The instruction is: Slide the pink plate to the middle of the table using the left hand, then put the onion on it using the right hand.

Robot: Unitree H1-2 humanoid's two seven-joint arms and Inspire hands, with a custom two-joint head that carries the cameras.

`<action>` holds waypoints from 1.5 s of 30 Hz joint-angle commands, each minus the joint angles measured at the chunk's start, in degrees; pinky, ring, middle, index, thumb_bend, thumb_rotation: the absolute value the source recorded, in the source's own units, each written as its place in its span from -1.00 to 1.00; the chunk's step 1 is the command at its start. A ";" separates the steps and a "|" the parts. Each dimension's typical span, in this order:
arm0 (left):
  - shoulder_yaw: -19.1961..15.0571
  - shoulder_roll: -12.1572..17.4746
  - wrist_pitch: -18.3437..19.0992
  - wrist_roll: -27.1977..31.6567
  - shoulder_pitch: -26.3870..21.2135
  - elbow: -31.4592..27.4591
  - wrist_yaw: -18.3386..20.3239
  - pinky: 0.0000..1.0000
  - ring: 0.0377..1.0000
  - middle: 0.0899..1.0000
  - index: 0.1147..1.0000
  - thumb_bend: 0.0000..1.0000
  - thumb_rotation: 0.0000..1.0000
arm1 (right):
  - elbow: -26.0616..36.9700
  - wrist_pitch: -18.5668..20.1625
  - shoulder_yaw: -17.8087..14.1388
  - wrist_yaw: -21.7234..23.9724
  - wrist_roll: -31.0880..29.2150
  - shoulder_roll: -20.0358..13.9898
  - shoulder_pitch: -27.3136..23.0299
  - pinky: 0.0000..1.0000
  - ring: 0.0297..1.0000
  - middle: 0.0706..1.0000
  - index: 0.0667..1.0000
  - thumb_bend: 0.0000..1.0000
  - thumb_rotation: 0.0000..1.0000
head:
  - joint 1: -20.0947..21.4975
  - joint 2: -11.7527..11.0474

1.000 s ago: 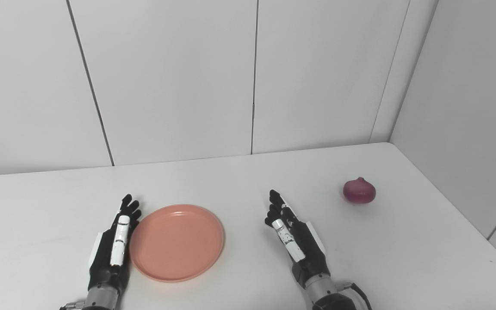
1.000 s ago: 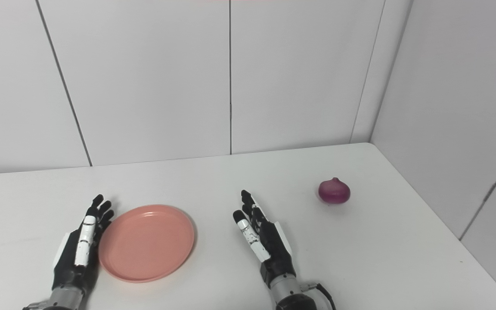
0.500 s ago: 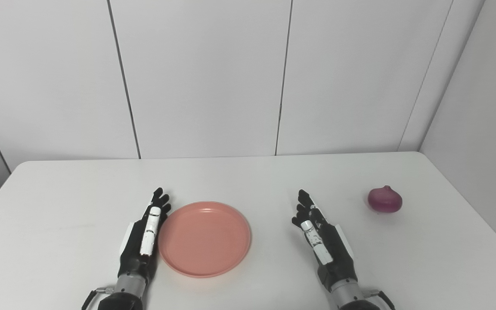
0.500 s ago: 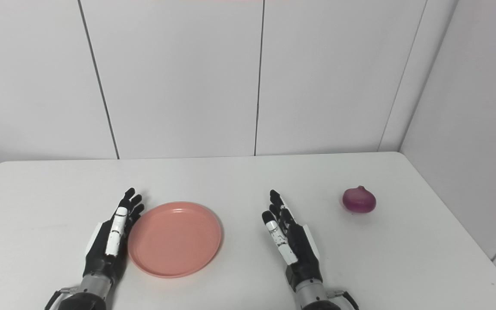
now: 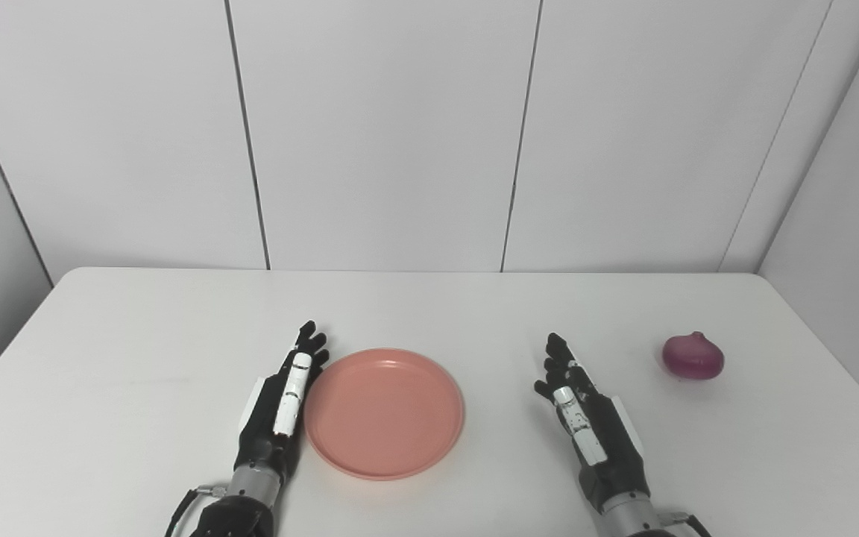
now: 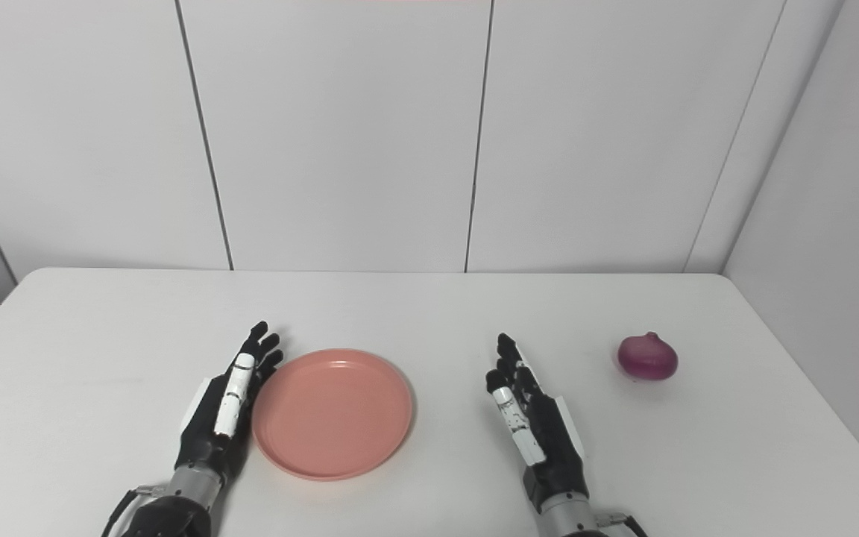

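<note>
A round pink plate (image 5: 385, 412) lies flat on the white table (image 5: 139, 335), a little left of the middle and near the front. My left hand (image 5: 282, 409) rests edge-on along the plate's left rim, fingers straight and open, holding nothing; whether it touches the rim I cannot tell. My right hand (image 5: 592, 426) lies open on the table to the right of the plate, a clear gap away from it. A purple-red onion (image 5: 692, 356) sits by itself further right, beyond the right hand and apart from it.
White wall panels (image 5: 400, 134) stand close behind the table's far edge, and a side wall (image 5: 847, 186) runs along its right edge, not far from the onion. The table's left edge shows at the far left.
The whole picture has shifted right, so the camera has turned left. Hands, plate and onion keep the same places relative to one another.
</note>
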State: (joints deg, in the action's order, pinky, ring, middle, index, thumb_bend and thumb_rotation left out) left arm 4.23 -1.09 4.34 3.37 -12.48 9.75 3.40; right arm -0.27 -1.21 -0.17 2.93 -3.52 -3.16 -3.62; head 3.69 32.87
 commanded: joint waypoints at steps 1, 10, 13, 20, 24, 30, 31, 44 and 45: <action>1.04 -1.42 0.80 0.37 -0.71 -1.71 1.18 0.90 0.90 0.93 0.93 0.12 1.00 | 0.37 -3.48 -0.31 0.45 -0.05 -0.49 -1.13 0.97 0.96 0.95 0.94 0.35 0.61 | 0.07 0.11; 3.03 -2.26 1.77 -3.05 -0.10 -3.40 -0.39 0.81 0.84 0.86 0.88 0.11 1.00 | 0.62 -3.28 -0.20 0.47 0.10 -0.35 -1.21 0.98 0.96 0.95 0.94 0.32 0.61 | 0.61 0.20; 3.13 -2.61 2.47 -3.34 0.09 -4.20 -0.56 0.81 0.84 0.85 0.87 0.13 1.00 | 0.83 -3.09 -0.17 0.48 -0.05 -0.22 -1.21 0.98 0.97 0.95 0.94 0.36 0.58 | 0.73 0.21; 3.23 -3.19 3.68 -3.21 0.45 -5.46 -0.70 0.81 0.85 0.86 0.87 0.13 1.00 | 0.88 -2.82 -0.13 0.43 -0.06 -0.14 -1.16 0.98 0.97 0.95 0.93 0.38 0.58 | 0.89 0.31; 3.17 -2.57 3.27 -3.09 0.51 -5.25 -0.43 0.81 0.85 0.86 0.87 0.13 1.00 | 1.09 -2.58 -0.13 0.35 -0.08 -0.04 -1.12 0.99 0.98 0.95 0.93 0.38 0.58 | 0.91 0.56; 1.12 -0.97 1.47 0.03 0.34 -3.46 1.94 0.95 0.94 0.95 0.94 0.14 1.00 | 1.10 -2.66 -0.25 0.43 -0.38 -0.04 -1.16 0.98 0.97 0.94 0.92 0.35 0.57 | 0.91 0.96; 0.69 -0.71 1.27 0.19 0.32 -3.14 2.07 0.95 0.94 0.95 0.94 0.14 1.00 | 1.03 -2.85 -0.28 0.44 -0.44 -0.02 -1.17 0.98 0.97 0.94 0.92 0.34 0.57 | 0.91 0.96; -1.78 1.89 -2.38 0.23 -0.73 0.86 3.08 0.89 0.91 0.92 0.92 0.13 1.00 | 1.68 -3.58 -0.60 0.21 0.34 -0.82 -1.82 0.96 0.96 0.95 0.97 0.26 0.65 | 2.07 1.36; -1.85 1.87 -2.41 0.08 -0.76 1.08 2.95 0.89 0.91 0.92 0.92 0.12 1.00 | 1.86 -3.95 -0.65 -0.14 1.03 -0.98 -1.95 0.96 0.95 0.94 0.97 0.27 0.64 | 2.25 1.43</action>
State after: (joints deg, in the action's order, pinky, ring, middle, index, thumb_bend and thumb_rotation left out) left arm 3.54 -0.55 2.35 4.40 -11.54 10.16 7.65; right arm -0.08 -1.24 -0.26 3.05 -3.20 -3.54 -3.62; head 5.80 34.28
